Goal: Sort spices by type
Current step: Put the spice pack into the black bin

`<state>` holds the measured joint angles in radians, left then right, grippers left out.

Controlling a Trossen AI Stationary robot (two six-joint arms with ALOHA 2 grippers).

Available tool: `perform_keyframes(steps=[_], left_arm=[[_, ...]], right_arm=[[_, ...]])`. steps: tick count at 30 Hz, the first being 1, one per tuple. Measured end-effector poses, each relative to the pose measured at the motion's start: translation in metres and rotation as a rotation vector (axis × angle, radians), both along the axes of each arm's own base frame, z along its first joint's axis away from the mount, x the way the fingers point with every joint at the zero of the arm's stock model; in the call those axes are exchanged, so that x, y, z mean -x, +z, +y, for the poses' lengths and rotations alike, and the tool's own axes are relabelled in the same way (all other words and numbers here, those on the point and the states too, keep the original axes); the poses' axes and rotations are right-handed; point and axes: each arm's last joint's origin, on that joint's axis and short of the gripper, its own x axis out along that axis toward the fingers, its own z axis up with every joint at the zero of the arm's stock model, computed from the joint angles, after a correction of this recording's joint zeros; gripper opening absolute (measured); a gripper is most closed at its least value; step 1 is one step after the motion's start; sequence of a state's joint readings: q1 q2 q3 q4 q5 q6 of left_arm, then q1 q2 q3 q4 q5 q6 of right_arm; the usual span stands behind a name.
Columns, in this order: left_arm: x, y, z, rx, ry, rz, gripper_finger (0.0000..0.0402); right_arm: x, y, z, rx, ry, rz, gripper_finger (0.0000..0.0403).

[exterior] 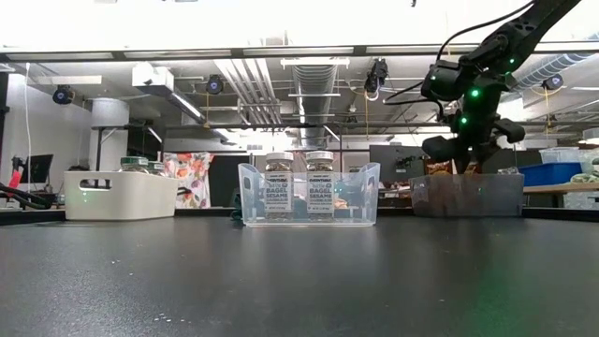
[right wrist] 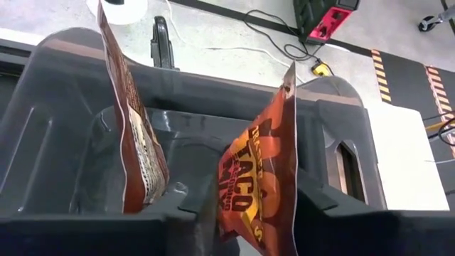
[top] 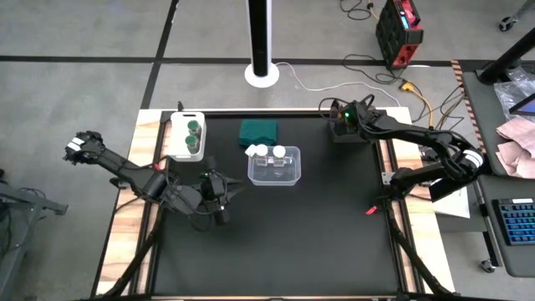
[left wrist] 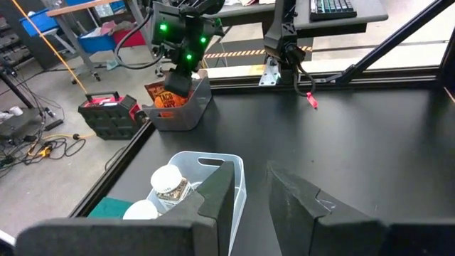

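The right pincer point(right wrist: 242, 213), over the grey bin point(right wrist: 50, 107) at upper right, hangs part-open around the taco packet point(right wrist: 259, 174), dropping it beside the other packet point(right wrist: 131, 135), grouping like spices

2 orange-red packets point(right wrist: 259, 181) stand inside a grey bin point(right wrist: 64, 107).

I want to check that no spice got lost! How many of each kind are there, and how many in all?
Green-lidded jars: 2
White-lidded jars: 2
Orange packets: 2
Total: 6
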<state>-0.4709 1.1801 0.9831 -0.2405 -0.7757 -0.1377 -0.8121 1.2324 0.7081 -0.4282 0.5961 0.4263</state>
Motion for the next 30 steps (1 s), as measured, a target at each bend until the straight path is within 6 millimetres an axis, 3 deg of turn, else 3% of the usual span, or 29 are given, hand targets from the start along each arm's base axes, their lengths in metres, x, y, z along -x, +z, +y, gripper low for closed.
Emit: perform_keyframes(steps=[12,30], left_arm=[[0.0,-0.0005,0.0,0.002,0.001,0.0,0.0066],[0.0,-0.0006,0.0,0.001,0.001,0.001,0.0066]], right_arm=[[0.0007,0.0042,0.0005,0.014,-0.001,-0.005,0.0157],[0.0005,0.0052,0.0002,0.018,0.002,-0.005,0.016]])
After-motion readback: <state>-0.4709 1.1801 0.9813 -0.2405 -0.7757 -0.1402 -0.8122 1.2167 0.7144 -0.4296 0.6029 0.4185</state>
